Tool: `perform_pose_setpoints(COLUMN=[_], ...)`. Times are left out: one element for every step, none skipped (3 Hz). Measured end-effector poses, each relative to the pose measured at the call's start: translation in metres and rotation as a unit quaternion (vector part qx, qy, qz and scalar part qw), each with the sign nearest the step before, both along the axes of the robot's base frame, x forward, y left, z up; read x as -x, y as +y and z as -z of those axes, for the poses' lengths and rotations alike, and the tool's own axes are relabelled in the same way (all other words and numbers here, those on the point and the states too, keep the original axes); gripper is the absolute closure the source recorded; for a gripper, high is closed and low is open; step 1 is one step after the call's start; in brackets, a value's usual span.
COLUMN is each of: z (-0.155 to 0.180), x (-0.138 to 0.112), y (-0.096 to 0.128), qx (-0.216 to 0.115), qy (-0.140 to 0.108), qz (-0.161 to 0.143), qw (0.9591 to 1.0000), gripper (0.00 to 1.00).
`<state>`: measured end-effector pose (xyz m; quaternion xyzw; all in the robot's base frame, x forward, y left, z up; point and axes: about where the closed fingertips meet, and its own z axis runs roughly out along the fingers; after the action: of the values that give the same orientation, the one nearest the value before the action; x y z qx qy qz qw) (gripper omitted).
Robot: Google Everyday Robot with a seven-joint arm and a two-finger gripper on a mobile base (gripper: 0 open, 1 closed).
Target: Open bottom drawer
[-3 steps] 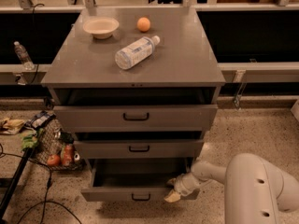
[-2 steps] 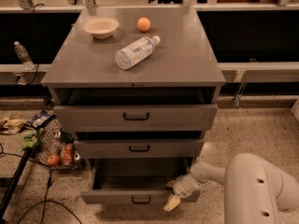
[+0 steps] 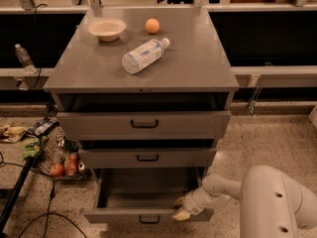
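The grey metal three-drawer cabinet [image 3: 198, 63] stood on the floor [image 3: 277, 138]. Its flat grey bottom drawer [image 3: 143, 190], with small black bar handle [image 3: 149, 220], was pulled out, interior exposed. The gripper [image 3: 181, 212] was at that drawer front's right end; grip state indeterminable.

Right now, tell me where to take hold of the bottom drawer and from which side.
Take the bottom drawer by its small black bar handle, centred on the front. The bar lies level and stands off the panel, so come straight in from the front. The gripper sits at the front's top edge, right of the handle, probably a less sure hold.
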<state>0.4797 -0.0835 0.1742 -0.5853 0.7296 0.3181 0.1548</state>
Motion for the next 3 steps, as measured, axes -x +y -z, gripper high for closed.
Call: perform_pose_setpoints(z=[-0.017,-0.022,-0.053], x=[0.008,0.008,-0.009], y=[-0.004,-0.006,-0.019], qx=[-0.018,-0.020,-0.030], qy=[0.001,-0.005,-0.072], qz=[0.003,0.008,0.053], qw=[0.9998,0.9998,0.9956], gripper=[0.98,0.69,0.37])
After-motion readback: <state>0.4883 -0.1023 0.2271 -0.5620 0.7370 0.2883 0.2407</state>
